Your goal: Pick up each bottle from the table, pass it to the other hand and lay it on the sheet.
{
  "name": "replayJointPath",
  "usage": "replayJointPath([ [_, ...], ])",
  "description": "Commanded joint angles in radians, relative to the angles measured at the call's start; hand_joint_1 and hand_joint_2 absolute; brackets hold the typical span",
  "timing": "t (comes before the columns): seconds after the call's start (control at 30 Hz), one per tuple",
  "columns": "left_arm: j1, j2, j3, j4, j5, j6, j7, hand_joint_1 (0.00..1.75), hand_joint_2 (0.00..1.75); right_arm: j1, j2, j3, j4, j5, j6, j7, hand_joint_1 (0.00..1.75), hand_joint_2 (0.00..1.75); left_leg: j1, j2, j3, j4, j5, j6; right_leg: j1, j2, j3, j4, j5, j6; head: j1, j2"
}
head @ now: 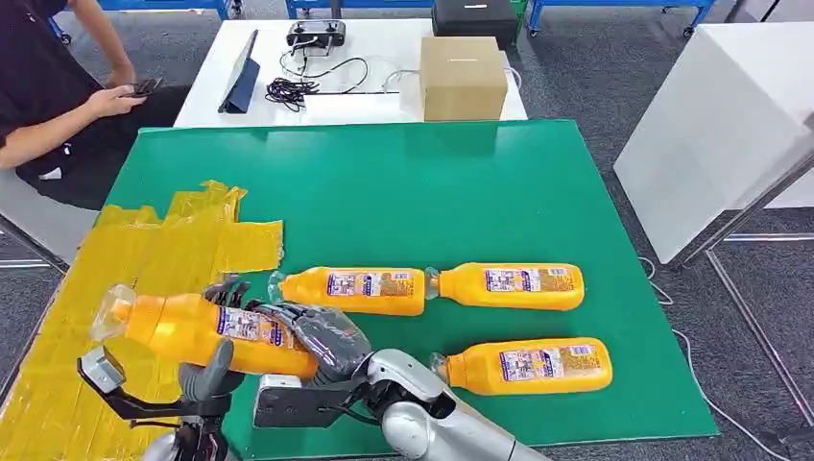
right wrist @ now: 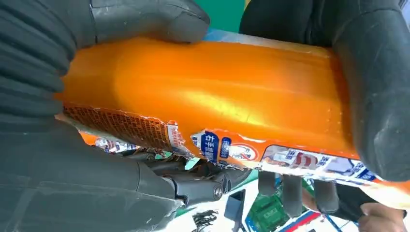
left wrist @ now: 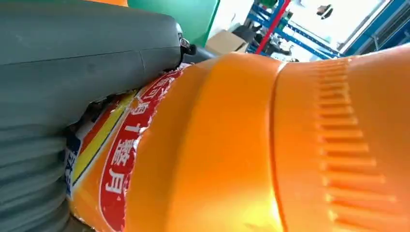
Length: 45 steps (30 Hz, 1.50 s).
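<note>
Both the left hand (head: 213,373) and right hand (head: 322,336) grip one orange bottle (head: 192,328), held above the near-left surface (head: 403,182), partly over the yellow sheet (head: 125,279). Three bottles (head: 355,290) lie to the right.

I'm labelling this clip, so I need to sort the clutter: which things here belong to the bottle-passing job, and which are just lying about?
Part of the job:
- held bottle, gripped by the right hand and the left hand
- three bottles lying on the green mat
- yellow sheet

Just lying about:
- cardboard box
- tablet
- cables
- seated person
</note>
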Motion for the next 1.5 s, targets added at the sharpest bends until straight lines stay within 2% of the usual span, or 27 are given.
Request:
replayJointPath([
  [0.03,-0.072,-0.012,-0.003,0.030,-0.005,0.019,0.006,1.75,1.75,0.023,-0.001,0.086,0.031,0.003,0.024,-0.015,1.75,1.75,0.001,-0.002,0.002,-0.001,0.000,-0.001,0.001,-0.003,0.004,-0.002,-0.001,0.000,0.000,0.000],
  [0.2,-0.076,-0.009,-0.001,0.013,-0.126,0.151,-0.035,1.75,1.75,0.048,-0.012,0.040,0.020,0.006,-0.026,0.008,1.75,1.75,0.001,-0.002,0.001,-0.001,0.000,0.000,0.001,-0.003,0.002,-0.001,0.000,0.000,0.000,0.000],
  [0.23,-0.077,-0.006,-0.002,0.010,-0.149,0.168,-0.038,1.75,1.75,0.051,-0.015,0.034,0.018,0.014,-0.039,0.011,1.47,1.75,0.001,-0.003,0.001,-0.001,0.000,-0.001,0.001,-0.004,0.003,-0.002,-0.001,0.000,0.000,0.000],
  [0.27,-0.078,0.001,-0.004,0.003,-0.184,0.196,-0.041,1.75,1.75,0.064,-0.023,0.016,0.005,0.036,-0.078,0.011,0.00,1.75,0.001,-0.003,0.001,-0.001,0.000,0.000,0.001,-0.004,0.002,-0.002,-0.001,0.000,0.000,0.000],
  [0.3,-0.076,0.014,-0.006,-0.003,-0.250,0.240,-0.050,1.75,1.75,0.085,-0.036,-0.016,-0.016,0.057,-0.117,0.020,0.00,1.75,0.000,-0.003,0.001,-0.001,0.000,0.000,0.000,-0.003,0.002,-0.001,-0.001,0.000,0.000,0.000],
  [0.33,-0.074,0.029,-0.006,-0.009,-0.313,0.278,-0.054,1.75,1.75,0.111,-0.049,-0.054,-0.042,0.075,-0.142,0.025,0.00,0.00,0.001,-0.004,0.001,-0.001,0.000,-0.001,0.001,-0.004,0.003,-0.002,-0.001,0.000,0.001,0.000],
  [0.4,-0.059,0.073,0.005,-0.024,-0.552,0.414,-0.066,1.75,1.75,0.170,-0.131,-0.155,-0.126,0.120,-0.267,0.045,0.00,0.00,0.000,-0.003,0.001,-0.001,0.000,0.000,0.000,-0.003,0.003,-0.002,-0.001,0.000,0.000,0.000],
  [0.53,-0.044,0.125,0.062,-0.059,-1.009,0.622,0.018,1.75,1.75,0.291,-0.196,-0.382,-0.285,0.224,-0.319,0.075,0.00,0.00,0.000,-0.006,0.001,-0.001,0.000,0.000,0.000,-0.006,0.003,-0.002,-0.001,0.000,0.000,0.000],
  [0.57,-0.046,0.136,0.074,-0.065,-1.168,0.692,0.055,1.75,1.75,0.294,-0.211,-0.432,-0.310,0.260,-0.302,0.096,0.00,0.00,0.000,-0.004,0.000,0.000,0.000,0.000,0.000,-0.004,0.002,-0.001,-0.001,0.000,0.000,0.000],
  [0.67,-0.038,0.162,0.081,-0.067,-1.455,0.781,0.150,1.75,1.75,0.285,-0.221,-0.515,-0.345,0.297,-0.247,0.099,0.00,0.00,0.000,-0.003,-0.001,0.000,0.000,0.000,0.000,-0.003,0.001,0.000,-0.001,0.001,0.000,0.000],
  [0.77,-0.029,0.201,0.053,-0.041,-1.739,0.810,0.280,1.75,1.75,0.270,-0.215,-0.537,-0.356,0.309,-0.215,0.098,0.00,0.00,-0.001,-0.001,-0.001,0.000,0.000,0.000,-0.001,-0.001,0.000,0.000,0.000,0.000,0.000,0.000],
  [0.87,-0.022,0.227,0.028,-0.034,-1.837,0.812,0.336,1.75,1.75,0.266,-0.208,-0.529,-0.352,0.312,-0.195,0.102,0.00,0.00,0.000,0.000,0.000,0.000,0.000,0.000,0.000,0.000,0.001,0.000,0.000,0.000,0.000,0.000],
  [0.97,-0.022,0.227,0.027,-0.035,-1.838,0.812,0.336,1.75,1.75,0.270,-0.205,-0.526,-0.352,0.312,-0.196,0.102,0.00,0.00,0.000,-0.001,0.001,-0.001,0.000,-0.001,0.000,-0.001,0.002,-0.001,-0.001,0.000,0.000,0.000],
  [1.2,-0.060,0.285,-0.066,0.045,-1.965,0.704,0.416,1.75,1.75,0.222,-0.205,-0.507,-0.289,0.313,-0.154,0.130,0.00,0.00,0.000,0.000,0.002,-0.001,0.000,-0.001,0.000,0.000,0.003,-0.002,0.000,0.000,0.000,0.000],
  [1.3,-0.066,0.290,-0.072,0.059,-1.969,0.703,0.421,1.75,1.75,0.212,-0.206,-0.505,-0.279,0.318,-0.148,0.135,0.00,0.00,0.000,0.000,0.002,-0.001,0.000,-0.001,0.000,0.000,0.002,-0.001,0.000,0.000,0.000,0.000],
  [1.33,-0.074,0.298,-0.084,0.071,-1.975,0.693,0.422,0.05,1.75,0.202,-0.208,-0.503,-0.268,0.320,-0.138,0.144,0.00,1.75,0.000,0.000,0.001,-0.001,0.000,0.000,0.000,-0.001,0.002,-0.001,0.000,0.000,0.000,0.000],
  [1.4,-0.090,0.309,-0.098,0.102,-1.999,0.684,0.442,0.00,1.75,0.175,-0.210,-0.498,-0.236,0.319,-0.116,0.158,0.00,1.75,0.000,0.000,0.001,-0.001,0.000,-0.001,0.000,0.000,0.002,-0.001,0.001,0.000,0.000,0.000],
  [1.43,-0.096,0.304,-0.095,0.112,-1.984,0.686,0.443,0.00,0.00,0.170,-0.209,-0.499,-0.226,0.319,-0.115,0.159,0.00,1.75,0.000,0.001,0.002,-0.002,0.000,-0.001,0.001,0.000,0.003,-0.002,0.001,0.000,0.000,0.000],
  [1.5,-0.096,0.304,-0.095,0.112,-1.984,0.686,0.443,0.00,0.00,0.170,-0.209,-0.499,-0.226,0.319,-0.115,0.159,0.00,1.75,0.000,0.000,0.002,-0.002,0.001,-0.001,0.000,0.000,0.003,-0.002,0.001,0.000,0.000,0.000],
])
